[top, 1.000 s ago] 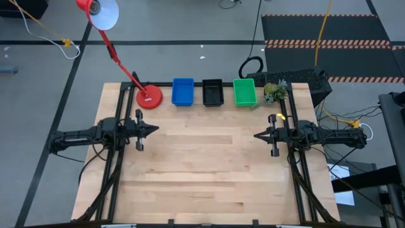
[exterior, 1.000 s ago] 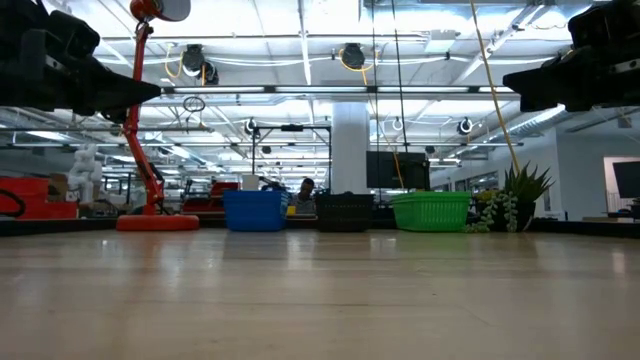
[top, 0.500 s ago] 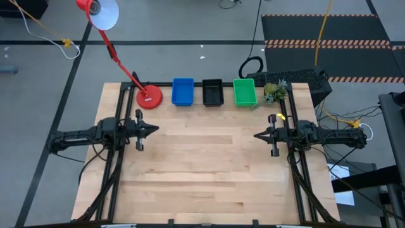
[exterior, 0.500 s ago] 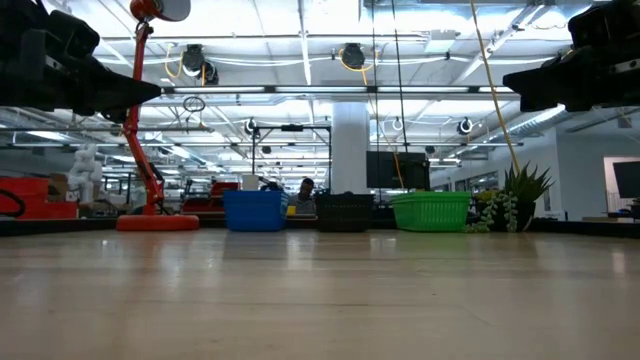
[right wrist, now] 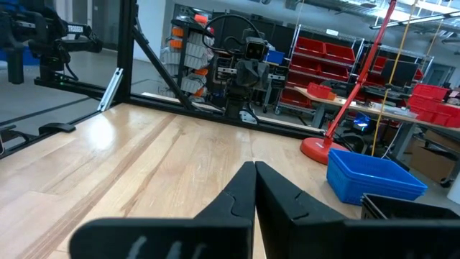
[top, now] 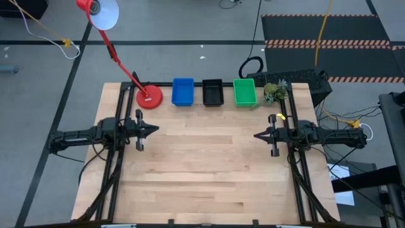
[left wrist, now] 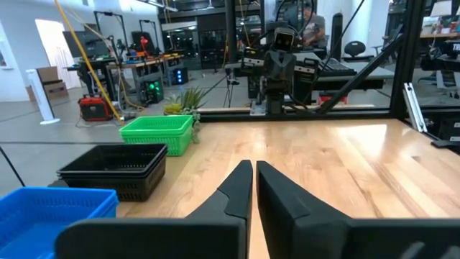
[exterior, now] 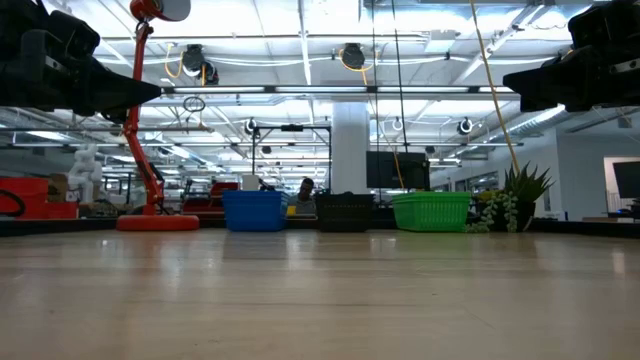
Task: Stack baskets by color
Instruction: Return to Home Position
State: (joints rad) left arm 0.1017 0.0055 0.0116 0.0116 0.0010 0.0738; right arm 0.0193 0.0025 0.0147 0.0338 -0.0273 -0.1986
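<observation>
Along the table's far edge stand a blue basket (top: pixel 182 92), a black basket (top: pixel 212 92) and a green basket (top: pixel 244 92) in a row, side by side, their bottoms on the wood. In the left wrist view the black one (left wrist: pixel 115 169) shows as a nested stack, and the green one (left wrist: pixel 158 133) stands beyond it. My left gripper (top: pixel 157 131) hovers level over the table's left side, shut and with nothing in it. My right gripper (top: pixel 255 135) faces it from the right side, also shut with nothing in it. Both are well short of the baskets.
A red lamp base (top: pixel 149 97) stands left of the blue basket, its arm rising toward the far left. A small plant (top: pixel 273 92) sits right of the green basket. The wooden table's middle and near part (top: pixel 202 177) lie bare between the arms.
</observation>
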